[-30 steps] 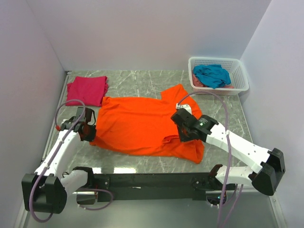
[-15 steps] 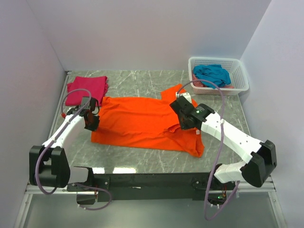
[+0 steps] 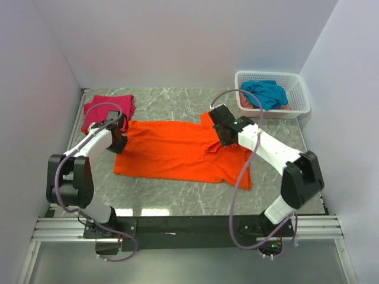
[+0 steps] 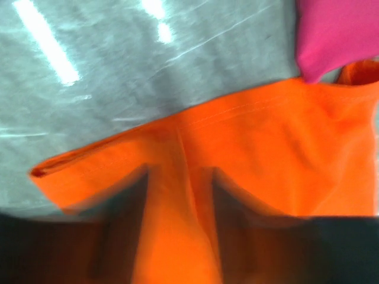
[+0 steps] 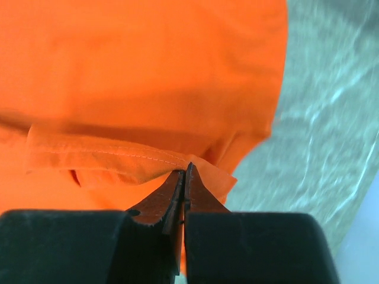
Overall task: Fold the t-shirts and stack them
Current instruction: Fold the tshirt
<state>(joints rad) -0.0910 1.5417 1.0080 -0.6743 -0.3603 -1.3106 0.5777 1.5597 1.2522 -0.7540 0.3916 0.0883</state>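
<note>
The orange shirt (image 3: 177, 157) lies spread flat in the middle of the desk (image 3: 177, 100), with one hand at each side.
The right hand (image 5: 185, 177) is clenched on a fold of the hem, its arm reaching in from the right. The left hand (image 3: 118, 142) is low at the shirt's left edge, beside the pink shirt (image 3: 103, 109), fingers parted over the cloth.

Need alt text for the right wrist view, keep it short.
The right gripper pinches a folded hem of the bright orange cloth t-shirt, which fills most of the frame. At the right edge, grey marbled tabletop shows.
</note>
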